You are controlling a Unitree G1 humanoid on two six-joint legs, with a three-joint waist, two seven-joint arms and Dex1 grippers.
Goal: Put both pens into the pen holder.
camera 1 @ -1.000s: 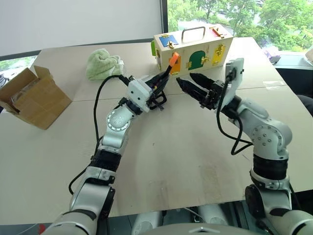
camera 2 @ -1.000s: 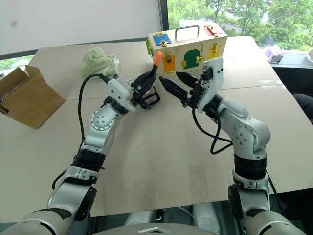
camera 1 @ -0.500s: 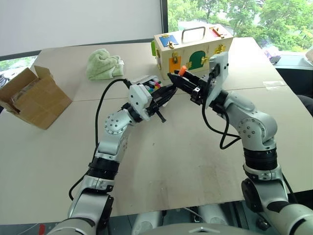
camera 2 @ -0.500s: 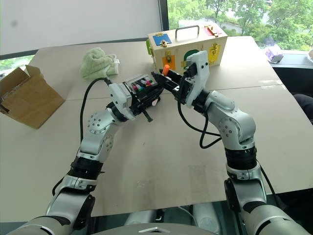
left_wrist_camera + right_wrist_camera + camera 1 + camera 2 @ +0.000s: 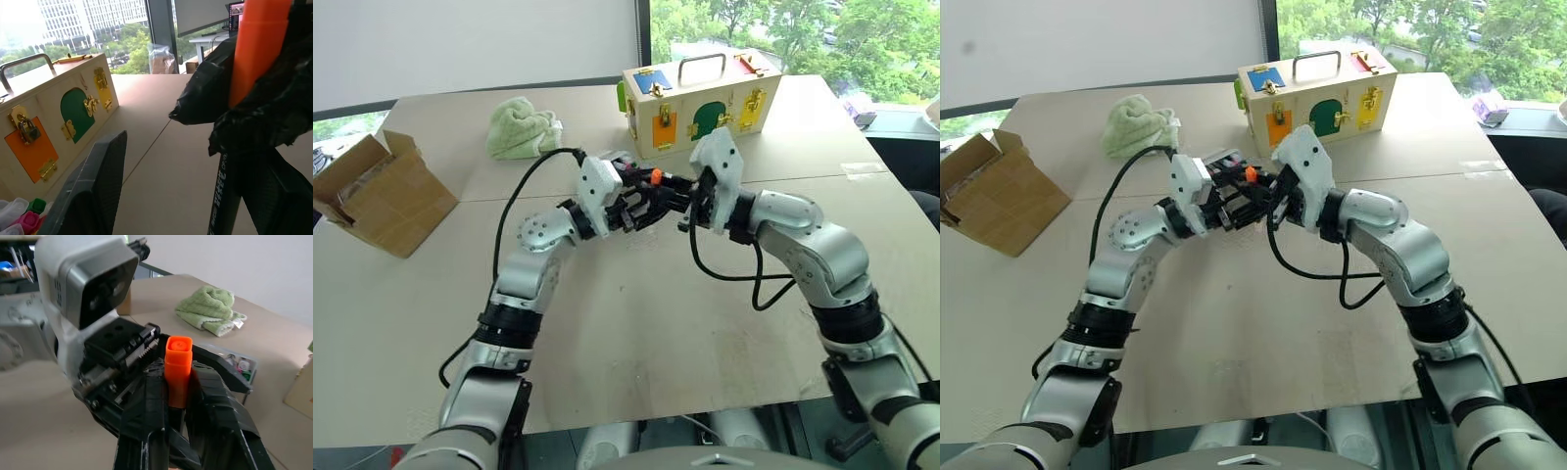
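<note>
The orange-ended pen [image 5: 177,372] is sitting in the air above the middle of the table [image 5: 636,333], between the two end effectors, with its orange cap [image 5: 656,177] showing at their meeting point. In the right wrist view its long axis is running across the right end effector's fingers, orange end pointing up toward that wrist's camera; in the left wrist view the black barrel is rising to the orange end, tilted slightly.

The right end effector [image 5: 178,406] is clamping its two black fingers [image 5: 146,416] on the pen's barrel just below the orange end. The left end effector [image 5: 641,204] is standing with its fingers parted, one finger [image 5: 93,191] well clear to one side of the pen; whether its other finger is touching the barrel cannot be told.

Both arms are reaching forward and bending inward, so the end effectors are pointing roughly level toward each other, tips overlapping.

A case of coloured markers [image 5: 239,364] is lying on the table just behind the left end effector, in front of the wooden latch box [image 5: 700,98]. A green cloth [image 5: 521,129] and a cardboard box [image 5: 377,191] are lying further to the left.
</note>
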